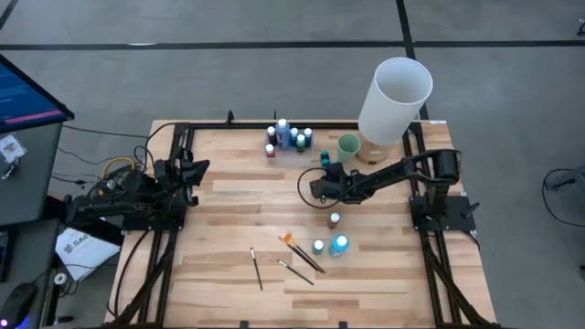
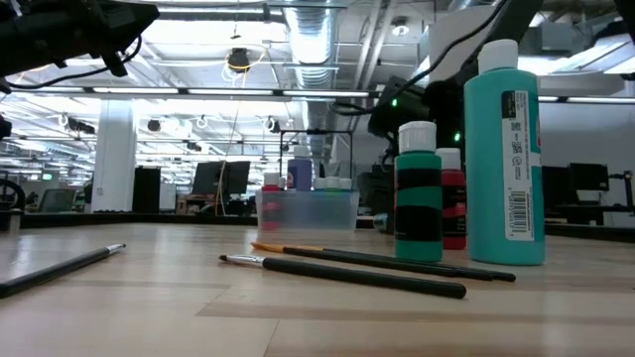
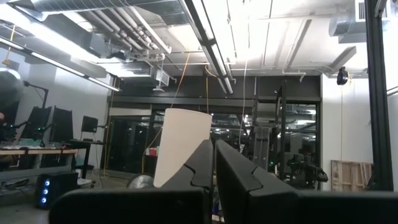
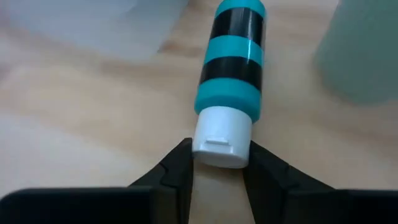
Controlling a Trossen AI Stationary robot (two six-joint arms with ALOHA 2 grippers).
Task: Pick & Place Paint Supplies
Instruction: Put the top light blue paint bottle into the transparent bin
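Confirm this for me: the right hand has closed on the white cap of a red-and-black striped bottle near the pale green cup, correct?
Not quite. The right wrist view shows the right hand on the white cap of a teal-and-black striped bottle, not red. The pale green cup is beside it.

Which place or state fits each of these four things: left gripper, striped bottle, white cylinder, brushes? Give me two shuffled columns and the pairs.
Things:
1. left gripper
2. striped bottle
3. white cylinder
4. brushes

Places or states:
a. stands at a table corner on the right arm's side
b. shut, with nothing between the fingers
c. cap between the fingers of the right gripper
d. lying flat on the wood

Pairs: 1-b, 2-c, 3-a, 4-d
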